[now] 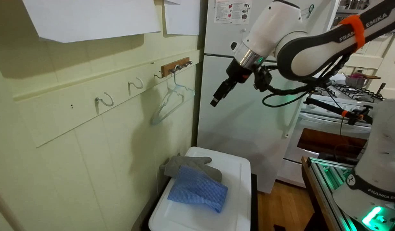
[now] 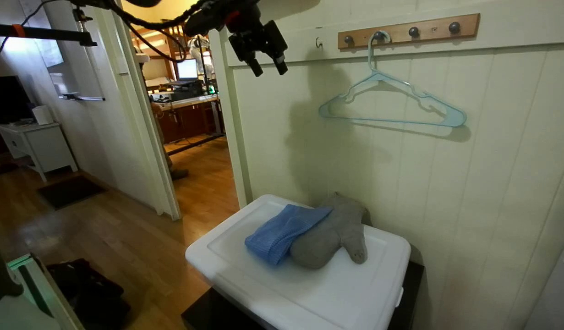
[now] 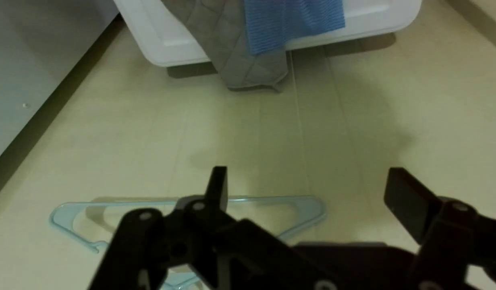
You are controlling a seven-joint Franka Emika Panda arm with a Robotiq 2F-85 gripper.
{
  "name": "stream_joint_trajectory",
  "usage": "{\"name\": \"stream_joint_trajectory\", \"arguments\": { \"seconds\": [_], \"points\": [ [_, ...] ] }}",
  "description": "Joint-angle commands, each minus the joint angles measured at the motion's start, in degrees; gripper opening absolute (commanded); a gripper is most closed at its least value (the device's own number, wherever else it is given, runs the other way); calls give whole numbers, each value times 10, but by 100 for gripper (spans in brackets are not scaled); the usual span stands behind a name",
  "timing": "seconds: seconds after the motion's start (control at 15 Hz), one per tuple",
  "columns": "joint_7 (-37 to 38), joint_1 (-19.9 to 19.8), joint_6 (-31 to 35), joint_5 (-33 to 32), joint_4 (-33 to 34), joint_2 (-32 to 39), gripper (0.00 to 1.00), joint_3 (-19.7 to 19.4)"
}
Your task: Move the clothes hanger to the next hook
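Observation:
The clothes hanger is thin and pale blue. It hangs by its curved top hook on the second knob from the left of a wooden knob rack (image 2: 467,23), in an exterior view (image 2: 453,118). It also hangs at the rack (image 1: 167,69) in an exterior view, as the clothes hanger (image 1: 157,119) there shows. In the wrist view the clothes hanger (image 3: 310,207) lies low, partly hidden behind my left finger; its hook is not seen there. My gripper (image 3: 308,169) is open and empty, in the air apart from the hanger. It shows in both exterior views, as the gripper (image 1: 214,102) and gripper (image 2: 269,71).
Silver wall hooks (image 1: 105,100) sit on the board, and a small hook (image 2: 318,42) sits beside the rack. A refrigerator (image 1: 239,128) stands beside the wall. Below, a white bin lid (image 2: 382,270) bears a blue cloth (image 2: 282,233) and a grey oven mitt (image 2: 325,238).

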Motion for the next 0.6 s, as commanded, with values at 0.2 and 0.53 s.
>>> {"name": "stream_joint_trajectory", "arguments": {
  "seconds": [0.2, 0.53],
  "points": [
    [118, -73, 107, -160, 65, 114, 100, 27],
    [198, -96, 121, -251, 117, 163, 100, 18]
  ]
}}
